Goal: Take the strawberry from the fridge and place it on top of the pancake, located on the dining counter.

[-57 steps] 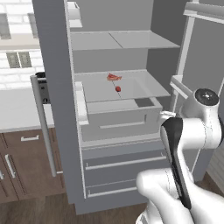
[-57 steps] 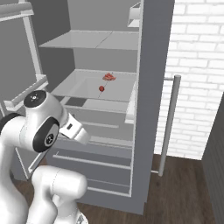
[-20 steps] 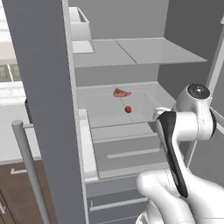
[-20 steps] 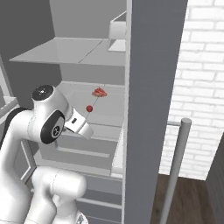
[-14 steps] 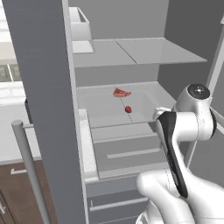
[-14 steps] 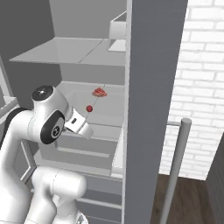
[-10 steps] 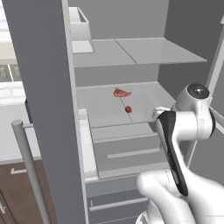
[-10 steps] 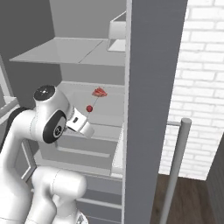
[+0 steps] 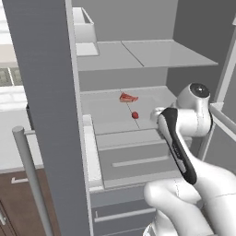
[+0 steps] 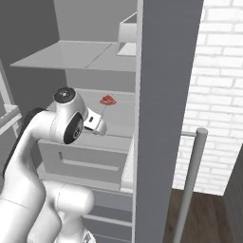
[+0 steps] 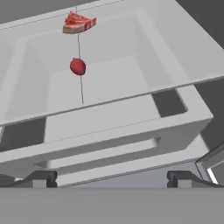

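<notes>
The grey fridge [image 9: 46, 92] stands open in front of me. On its middle pale shelf [image 11: 131, 57] lies the tiny deep-red strawberry [image 11: 78, 66], also visible in the left base view as the strawberry [image 9: 135, 115]. A flatter pinkish-red slab [image 11: 78, 22] lies farther back on the same shelf. My gripper [image 11: 111, 179] is open, its two dark fingertips [image 11: 41, 177] spread wide and empty, held just outside the shelf's front lip, short of the berry. The pancake and the dining counter are out of view.
The open fridge doors [image 10: 163, 95] flank the arm closely on both sides, each with a slim silver handle [image 10: 190, 185]. A white bin [image 9: 83, 23] sits on the inside of a door. Drawers [image 9: 133, 159] lie below the shelf. A white brick wall [image 10: 218, 71] is at the right.
The base has driven closer to the fridge since the oldest frames, shifting both base views. In the last second the arm has edged slightly forward toward the shelf; the strawberry has not moved.
</notes>
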Motion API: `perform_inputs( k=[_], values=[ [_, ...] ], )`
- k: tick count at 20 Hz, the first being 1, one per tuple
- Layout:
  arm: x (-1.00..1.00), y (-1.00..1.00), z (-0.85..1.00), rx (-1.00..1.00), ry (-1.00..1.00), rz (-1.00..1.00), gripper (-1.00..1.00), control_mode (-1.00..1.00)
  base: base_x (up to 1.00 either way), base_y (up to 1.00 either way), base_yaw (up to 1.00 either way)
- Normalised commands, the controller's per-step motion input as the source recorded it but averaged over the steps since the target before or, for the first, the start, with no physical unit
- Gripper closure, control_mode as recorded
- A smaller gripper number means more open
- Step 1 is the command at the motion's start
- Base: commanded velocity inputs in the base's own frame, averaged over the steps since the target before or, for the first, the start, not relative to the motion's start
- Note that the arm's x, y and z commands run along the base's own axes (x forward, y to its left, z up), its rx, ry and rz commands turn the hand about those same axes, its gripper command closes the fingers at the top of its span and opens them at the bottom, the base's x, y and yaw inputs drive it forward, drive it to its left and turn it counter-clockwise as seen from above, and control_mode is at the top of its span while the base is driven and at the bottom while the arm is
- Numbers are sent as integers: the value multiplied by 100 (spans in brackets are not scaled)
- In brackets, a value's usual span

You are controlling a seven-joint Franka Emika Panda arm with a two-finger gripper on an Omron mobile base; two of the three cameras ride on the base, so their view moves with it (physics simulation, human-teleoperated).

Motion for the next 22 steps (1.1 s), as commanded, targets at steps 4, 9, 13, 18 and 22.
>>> perform_inputs(
  k=[4, 9, 13, 18, 22],
  values=[
    [57, 41, 0, -3, 0, 15, -100, -100, 0, 0, 0],
    [52, 8, -4, -1, 0, 2, -100, -100, 0, 0, 0],
    [53, 9, -9, -5, 2, 0, -100, -100, 0, 0, 0],
    [37, 6, -8, -4, 2, 0, -100, -100, 0, 0, 0],
    [33, 0, -17, -2, 1, 0, -100, -100, 0, 0, 0]
  ],
)
